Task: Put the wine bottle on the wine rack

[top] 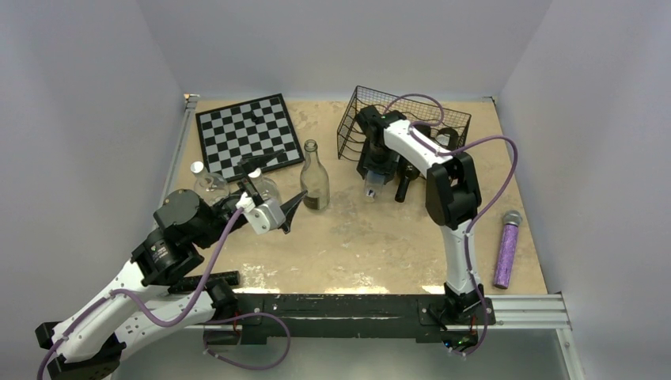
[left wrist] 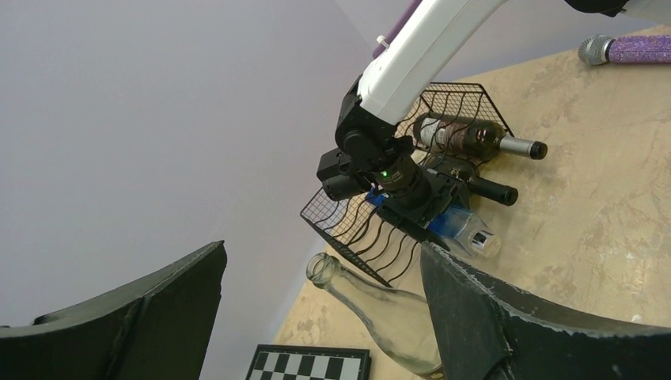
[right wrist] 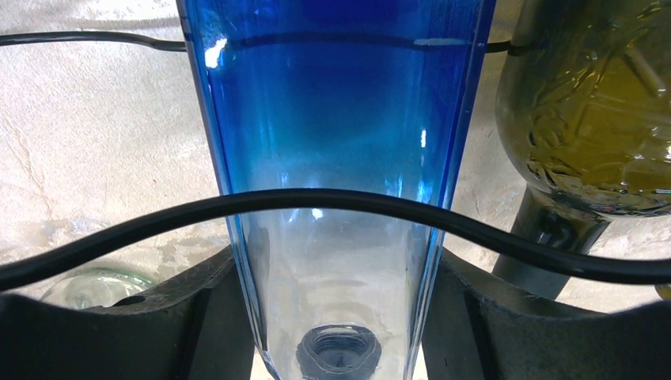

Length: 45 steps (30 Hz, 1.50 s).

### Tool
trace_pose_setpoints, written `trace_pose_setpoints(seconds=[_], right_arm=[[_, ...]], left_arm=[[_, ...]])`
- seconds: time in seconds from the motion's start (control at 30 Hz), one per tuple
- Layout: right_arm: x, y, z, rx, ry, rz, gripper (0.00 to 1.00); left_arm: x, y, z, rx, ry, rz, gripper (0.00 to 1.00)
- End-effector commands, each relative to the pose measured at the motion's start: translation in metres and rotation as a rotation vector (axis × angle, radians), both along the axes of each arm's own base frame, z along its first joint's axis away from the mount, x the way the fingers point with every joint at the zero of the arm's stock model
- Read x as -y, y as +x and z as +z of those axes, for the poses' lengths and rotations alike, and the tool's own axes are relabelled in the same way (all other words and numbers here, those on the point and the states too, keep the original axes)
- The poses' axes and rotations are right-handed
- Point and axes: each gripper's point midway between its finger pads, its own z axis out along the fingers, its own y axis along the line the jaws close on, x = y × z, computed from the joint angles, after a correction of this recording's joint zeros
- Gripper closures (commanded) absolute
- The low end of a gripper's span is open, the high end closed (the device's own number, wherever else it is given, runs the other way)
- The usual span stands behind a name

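Right gripper (right wrist: 340, 328) is clamped on the blue wine bottle (right wrist: 340, 119), so that arm's doing the job. The bottle lies at the left end of the wine rack (top: 354, 119), a rack wire across it. Its long axis runs front to back, neck poking toward the arms, a dark bottle (right wrist: 589, 103) beside it. The arm's stretched far out, wrist dipped at the rack's front. Left gripper (top: 277, 186) sits wide apart by a clear bottle (top: 315, 178), well away.

A wine bottle (left wrist: 467, 229) lies in the wine rack (top: 352, 127), with the chessboard (top: 247, 133) left of it. An upright bottle (top: 314, 178) stands nearer, between them.
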Motion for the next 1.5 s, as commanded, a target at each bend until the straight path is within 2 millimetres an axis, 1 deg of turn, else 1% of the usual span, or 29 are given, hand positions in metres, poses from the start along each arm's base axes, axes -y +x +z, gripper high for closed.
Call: trace_pose_setpoints(seconds=[0.0,0.07,0.23,0.3,0.4,0.47,0.53,0.6,0.67,0.8,0.87,1.03,1.13,1.3,1.4,1.47], right_arm=[[-0.002,-0.008,0.009,-0.004,0.041,0.077,0.44],[-0.003,-0.011,0.014,0.021,0.058,0.075,0.29],[-0.001,-0.019,0.018,0.029,0.047,0.088,0.12],[-0.002,-0.021,0.02,0.039,0.028,0.102,0.07],[-0.003,-0.026,0.023,0.042,0.014,0.114,0.06],[-0.002,-0.028,0.026,0.051,-0.01,0.112,0.13],[-0.001,-0.031,0.029,0.046,-0.03,0.095,0.23],[-0.002,-0.034,0.027,0.037,-0.031,0.083,0.29],[-0.003,-0.033,0.023,0.029,-0.027,0.074,0.4],[-0.008,-0.033,0.017,0.006,-0.014,0.073,0.83],[-0.009,-0.03,0.014,0.002,-0.018,0.072,1.0],[-0.018,-0.023,0.007,-0.036,0.025,0.065,1.0],[-0.023,-0.023,0.003,-0.057,0.051,0.068,1.0],[-0.029,-0.033,0.001,-0.099,0.097,0.076,1.0],[-0.029,-0.038,-0.001,-0.11,0.106,0.078,1.0],[-0.024,-0.033,0.0,-0.098,0.092,0.074,1.0]], left_arm=[[-0.003,-0.006,0.023,0.046,-0.035,-0.017,0.04],[-0.002,-0.006,0.022,0.043,-0.035,-0.017,0.04],[0.0,-0.006,0.021,0.04,-0.033,-0.024,0.04],[0.0,-0.005,0.021,0.039,-0.033,-0.025,0.04],[0.001,-0.006,0.021,0.037,-0.034,-0.029,0.04],[0.001,-0.006,0.021,0.036,-0.035,-0.031,0.04],[0.001,-0.007,0.022,0.035,-0.039,-0.033,0.04],[0.001,-0.008,0.024,0.033,-0.049,-0.037,0.04],[0.0,-0.01,0.027,0.037,-0.063,-0.046,0.04],[0.0,-0.011,0.028,0.04,-0.065,-0.048,0.04],[0.0,-0.011,0.028,0.038,-0.063,-0.047,0.04],[-0.001,-0.012,0.029,0.039,-0.062,-0.049,0.04],[-0.002,-0.012,0.029,0.041,-0.059,-0.046,0.04],[-0.002,-0.012,0.029,0.042,-0.056,-0.046,0.04],[-0.001,-0.011,0.029,0.042,-0.053,-0.045,0.04],[0.0,-0.011,0.028,0.041,-0.052,-0.047,0.04]])
